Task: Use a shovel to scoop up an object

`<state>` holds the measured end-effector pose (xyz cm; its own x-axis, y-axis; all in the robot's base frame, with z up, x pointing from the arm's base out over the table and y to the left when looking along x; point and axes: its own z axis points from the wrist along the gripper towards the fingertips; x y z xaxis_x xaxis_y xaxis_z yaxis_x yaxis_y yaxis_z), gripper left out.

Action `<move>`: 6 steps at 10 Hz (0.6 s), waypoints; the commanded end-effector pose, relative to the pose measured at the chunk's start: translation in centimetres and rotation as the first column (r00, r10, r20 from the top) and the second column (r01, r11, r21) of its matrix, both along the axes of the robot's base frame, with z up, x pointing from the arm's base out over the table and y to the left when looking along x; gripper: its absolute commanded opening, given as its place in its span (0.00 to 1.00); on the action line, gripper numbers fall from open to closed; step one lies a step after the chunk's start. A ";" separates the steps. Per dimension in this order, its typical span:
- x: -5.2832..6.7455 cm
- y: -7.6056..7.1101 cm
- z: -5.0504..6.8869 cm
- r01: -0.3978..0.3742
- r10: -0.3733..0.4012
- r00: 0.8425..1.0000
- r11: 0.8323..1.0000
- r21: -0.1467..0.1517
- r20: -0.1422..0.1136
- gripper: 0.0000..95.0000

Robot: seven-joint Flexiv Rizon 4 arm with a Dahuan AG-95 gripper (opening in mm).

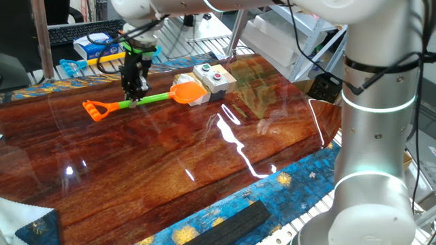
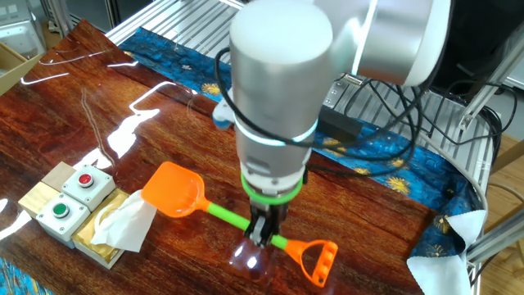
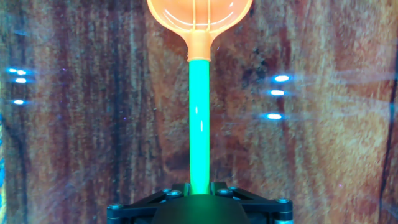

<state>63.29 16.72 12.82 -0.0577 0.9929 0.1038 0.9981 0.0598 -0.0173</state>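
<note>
The shovel has an orange blade [image 1: 185,92], a green shaft [image 3: 199,112] and an orange grip handle [image 2: 315,260]. It is held low over the brown wooden table [image 1: 170,156]. My gripper [image 1: 136,95] comes down from above and is shut on the green shaft, nearer the handle end; the other fixed view shows the gripper [image 2: 262,238] the same way. The object [image 2: 123,225], a white crumpled lump with a tan part, rests just beyond the blade's tip beside the button box. In the hand view the blade [image 3: 199,15] points away and the object is out of frame.
A beige box with a red and a green button [image 2: 70,197] stands next to the object. A blue patterned cloth [image 1: 204,218] edges the table, with a black bar [image 1: 231,223] on it. The arm's own grey column [image 1: 375,136] rises at the table's side. Clutter [image 1: 99,46] sits behind the table.
</note>
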 end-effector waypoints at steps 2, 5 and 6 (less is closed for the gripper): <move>0.8 -0.1 -0.2 0.001 -0.001 1.000 1.000 0.008 0.006 0.00; 2.0 -0.3 -0.4 0.002 -0.002 1.000 1.000 0.011 -0.001 0.00; 2.0 -0.4 -0.4 -0.023 0.023 1.000 1.000 0.004 0.001 0.00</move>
<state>65.40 16.44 12.42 -0.0512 0.9923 0.1132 0.9982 0.0544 -0.0259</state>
